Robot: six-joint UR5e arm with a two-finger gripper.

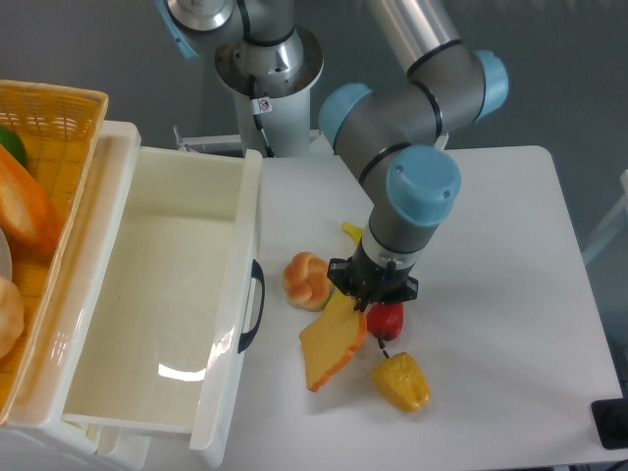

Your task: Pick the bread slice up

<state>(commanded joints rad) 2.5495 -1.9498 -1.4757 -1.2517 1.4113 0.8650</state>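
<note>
The bread slice [332, 347] hangs tilted above the table, its upper corner in the gripper [370, 302].

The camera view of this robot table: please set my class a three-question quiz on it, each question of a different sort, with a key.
1. True or false: the flat yellow-orange toy bread slice with a darker crust lies inside the white plastic bin with a black handle.
2. Which item lies nearest the table's front edge? A) the small round orange-tan bun B) the lumpy yellow bell pepper C) the woven yellow basket
3. Fill in: the small object beside the gripper, right of the bread slice, is coloured ____.

Key: 1 false, it hangs above the white table, its upper end at the jaws. 2 B. 3 red.
</note>
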